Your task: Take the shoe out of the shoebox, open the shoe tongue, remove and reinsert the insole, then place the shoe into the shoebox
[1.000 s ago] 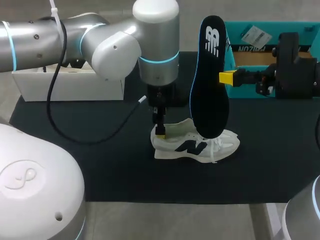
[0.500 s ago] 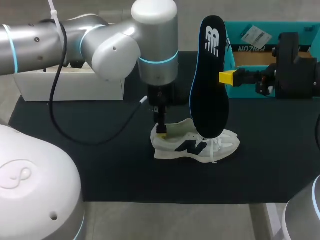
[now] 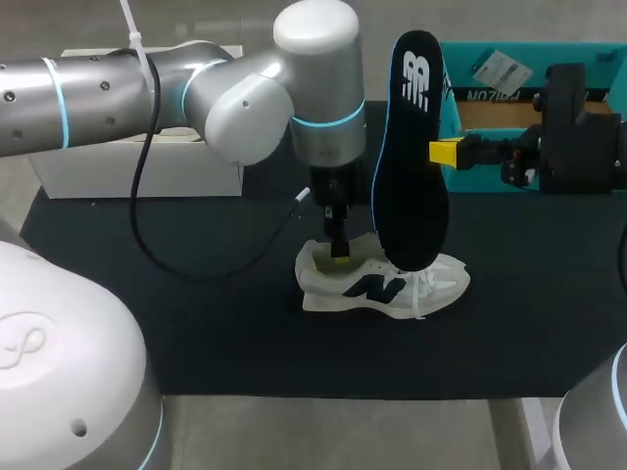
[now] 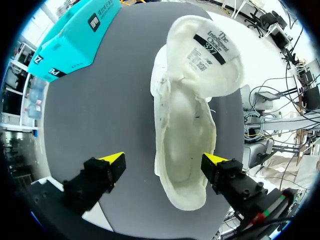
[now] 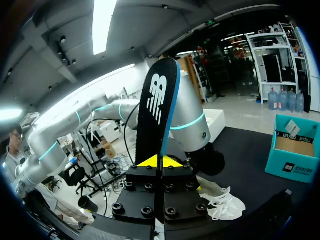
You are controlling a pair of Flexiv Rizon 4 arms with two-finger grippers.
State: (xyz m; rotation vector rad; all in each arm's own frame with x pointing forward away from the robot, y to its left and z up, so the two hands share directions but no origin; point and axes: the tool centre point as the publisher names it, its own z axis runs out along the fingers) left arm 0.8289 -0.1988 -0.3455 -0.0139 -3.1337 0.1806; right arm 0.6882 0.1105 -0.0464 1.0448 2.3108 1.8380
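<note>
The white shoe [image 3: 377,282] with a dark side logo lies on the black mat [image 3: 196,304], toe to the right. My left gripper [image 3: 339,253] points straight down over its heel opening. In the left wrist view that gripper [image 4: 164,161] stands open, and the shoe [image 4: 185,125] with its tongue folded back lies under it, heel end between the fingers. My right gripper [image 3: 448,152] is shut on the edge of the black insole [image 3: 411,147], held upright above the shoe's toe. In the right wrist view the right gripper [image 5: 160,161] pinches the insole [image 5: 156,107].
The open teal shoebox [image 3: 509,98] stands at the back right, behind my right arm; it also shows beyond the shoe's toe as the shoebox [image 4: 72,40]. A white box [image 3: 137,166] sits at the back left. Bare mat lies in front of the shoe.
My left arm has shifted to the right, carrying its open gripper from the heel's rim to over the shoe opening. The right arm and the insole have kept still.
</note>
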